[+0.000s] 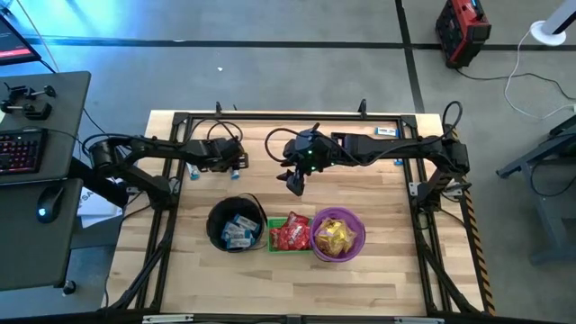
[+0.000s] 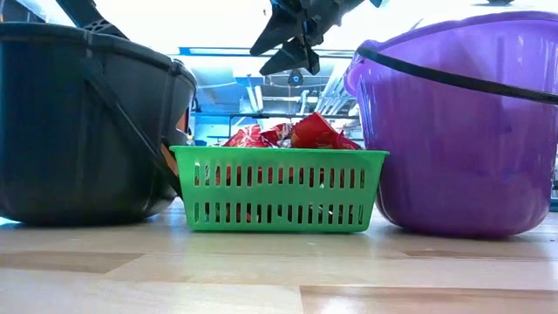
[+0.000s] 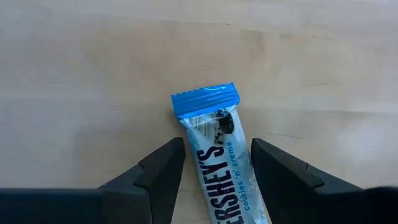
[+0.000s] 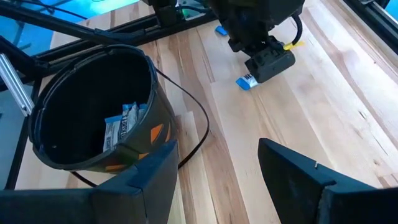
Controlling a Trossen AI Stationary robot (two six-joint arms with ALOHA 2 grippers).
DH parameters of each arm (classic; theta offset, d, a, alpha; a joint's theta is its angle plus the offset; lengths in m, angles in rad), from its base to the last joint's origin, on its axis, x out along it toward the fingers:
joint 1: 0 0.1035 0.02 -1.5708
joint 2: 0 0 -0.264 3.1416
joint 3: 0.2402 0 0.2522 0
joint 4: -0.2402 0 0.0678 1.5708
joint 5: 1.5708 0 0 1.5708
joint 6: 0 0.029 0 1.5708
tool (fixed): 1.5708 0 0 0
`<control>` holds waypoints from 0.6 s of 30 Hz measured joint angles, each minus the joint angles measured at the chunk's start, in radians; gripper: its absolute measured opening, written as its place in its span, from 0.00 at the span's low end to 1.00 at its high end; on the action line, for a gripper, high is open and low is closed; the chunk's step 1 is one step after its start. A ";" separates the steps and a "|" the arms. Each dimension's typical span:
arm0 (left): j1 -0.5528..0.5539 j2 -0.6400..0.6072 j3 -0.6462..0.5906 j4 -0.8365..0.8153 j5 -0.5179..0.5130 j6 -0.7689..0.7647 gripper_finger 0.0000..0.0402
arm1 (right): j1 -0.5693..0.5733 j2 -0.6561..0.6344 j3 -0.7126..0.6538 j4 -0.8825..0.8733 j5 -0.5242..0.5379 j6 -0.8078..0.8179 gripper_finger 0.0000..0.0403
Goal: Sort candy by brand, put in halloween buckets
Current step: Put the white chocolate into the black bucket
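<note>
1. My left hand (image 3: 211, 180) is down at the tabletop (image 3: 93, 74), fingers apart, straddling a blue-and-white Hershey's cookies 'n' creme bar (image 3: 217, 155). The fingers are not touching the wrapper yet, so nothing is gripped.
2. The bar lies flat on the wood, crimped blue end pointing away from my wrist.
3. Step in hand, as I judge it: picking this bar for the blue-and-white bucket.
4. Next move calls for squeezing onto the bar's sides, lifting clear, then carrying to the black pail (image 1: 236, 225). The wrapper is slick and thin, so it could slip or skate.
5. My right hand (image 1: 295, 183) hovers mid-table above the wood, fingers spread, holding nothing.
6. Farther toward the front edge, the buckets sit in a row, close side by side.
7. The black pail already has blue-and-white candies (image 4: 124, 127) inside.
8. The green basket (image 2: 279, 187) in the middle holds red wrappers (image 2: 288, 135).
9. The purple bucket (image 1: 351, 247) holds yellow candies (image 1: 335, 236).
10. One more blue piece lies near my left hand, still unsorted.
</note>
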 joint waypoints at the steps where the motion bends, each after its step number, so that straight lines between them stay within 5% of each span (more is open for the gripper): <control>1: -0.002 0.000 0.000 -0.004 0.000 0.005 0.46 | 0.000 0.000 0.000 0.000 0.000 0.000 0.53; 6: -0.018 0.000 0.000 -0.019 -0.006 0.024 0.39 | 0.000 0.000 0.000 0.001 0.001 0.000 0.53; 11: -0.042 -0.014 0.023 -0.055 -0.009 0.038 0.12 | 0.000 0.000 0.000 0.001 0.001 0.000 0.53; 18: -0.020 -0.157 0.130 -0.106 -0.058 0.202 0.01 | 0.000 0.000 0.000 0.001 0.001 -0.003 0.53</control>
